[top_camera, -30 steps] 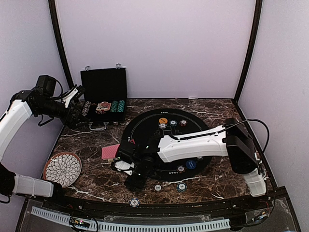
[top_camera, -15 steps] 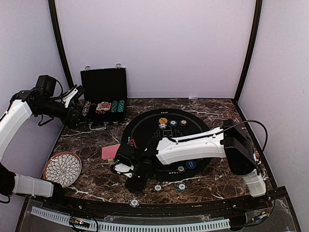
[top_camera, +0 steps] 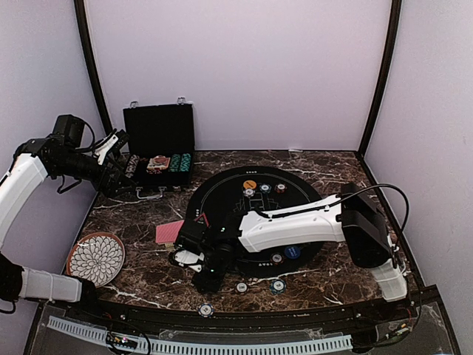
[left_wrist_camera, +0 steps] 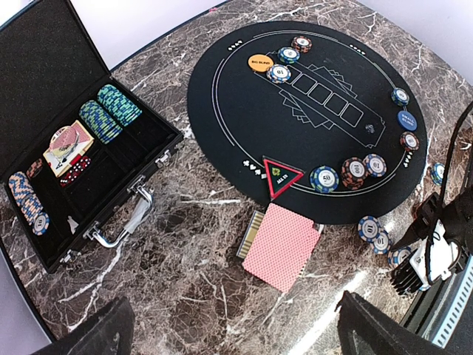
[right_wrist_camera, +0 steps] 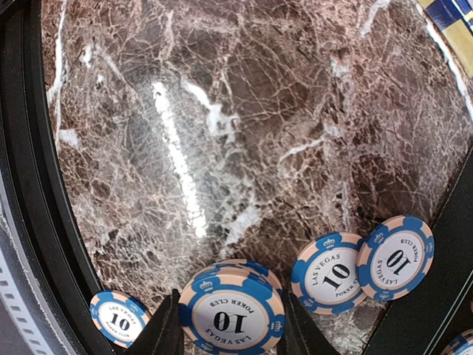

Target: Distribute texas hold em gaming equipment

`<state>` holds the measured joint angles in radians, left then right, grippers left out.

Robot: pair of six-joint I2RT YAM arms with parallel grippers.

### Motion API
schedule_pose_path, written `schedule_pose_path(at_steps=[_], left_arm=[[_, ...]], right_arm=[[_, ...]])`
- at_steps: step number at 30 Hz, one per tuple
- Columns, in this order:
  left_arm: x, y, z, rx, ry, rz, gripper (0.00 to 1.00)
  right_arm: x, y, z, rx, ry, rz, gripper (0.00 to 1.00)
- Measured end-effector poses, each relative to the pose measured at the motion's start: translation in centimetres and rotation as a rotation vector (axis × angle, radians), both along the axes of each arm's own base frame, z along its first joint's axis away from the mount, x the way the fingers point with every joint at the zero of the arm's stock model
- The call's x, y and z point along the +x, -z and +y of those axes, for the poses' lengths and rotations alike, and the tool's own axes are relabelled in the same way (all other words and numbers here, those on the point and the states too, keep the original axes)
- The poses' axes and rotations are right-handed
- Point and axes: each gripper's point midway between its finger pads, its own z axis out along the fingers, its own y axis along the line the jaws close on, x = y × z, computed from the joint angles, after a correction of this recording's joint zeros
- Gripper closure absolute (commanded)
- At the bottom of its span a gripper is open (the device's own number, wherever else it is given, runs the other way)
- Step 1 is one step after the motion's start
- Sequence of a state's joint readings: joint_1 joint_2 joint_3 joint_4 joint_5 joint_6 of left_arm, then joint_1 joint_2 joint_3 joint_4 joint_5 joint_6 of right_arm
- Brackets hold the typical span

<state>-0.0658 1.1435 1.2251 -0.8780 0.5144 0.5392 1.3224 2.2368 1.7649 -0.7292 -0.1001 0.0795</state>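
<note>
While the left gripper [left_wrist_camera: 229, 329] hangs open beside the black hinged case [left_wrist_camera: 70, 159], the right gripper [right_wrist_camera: 230, 325] has slid slightly nearer, fingers clamping a blue-and-peach striped poker chip [right_wrist_camera: 232, 312] over brown marble table [right_wrist_camera: 222, 133]; judging by that, placement is imminent.

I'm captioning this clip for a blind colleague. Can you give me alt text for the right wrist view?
Seen close from above, a blue-and-cream "10" poker chip sits between the right gripper jaws over the brown marble table. Two matching chips lie overlapping to its right, and another to its left.
</note>
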Motion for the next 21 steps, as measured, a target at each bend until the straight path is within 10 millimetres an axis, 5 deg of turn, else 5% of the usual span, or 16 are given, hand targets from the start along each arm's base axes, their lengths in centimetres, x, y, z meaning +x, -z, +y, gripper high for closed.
schedule_pose_path(at_steps=[12,21], left_arm=[[0.0,0.0,0.0,0.0,0.0,0.0,0.01],[0.0,0.0,0.0,0.002,0.0,-0.001,0.01]], right_arm=[[1.3,-0.7,-0.9,-0.03,0.028,-0.077,1.0],[3.2,-8.0,-1.3,0.099,0.096,-0.131,1.0]])
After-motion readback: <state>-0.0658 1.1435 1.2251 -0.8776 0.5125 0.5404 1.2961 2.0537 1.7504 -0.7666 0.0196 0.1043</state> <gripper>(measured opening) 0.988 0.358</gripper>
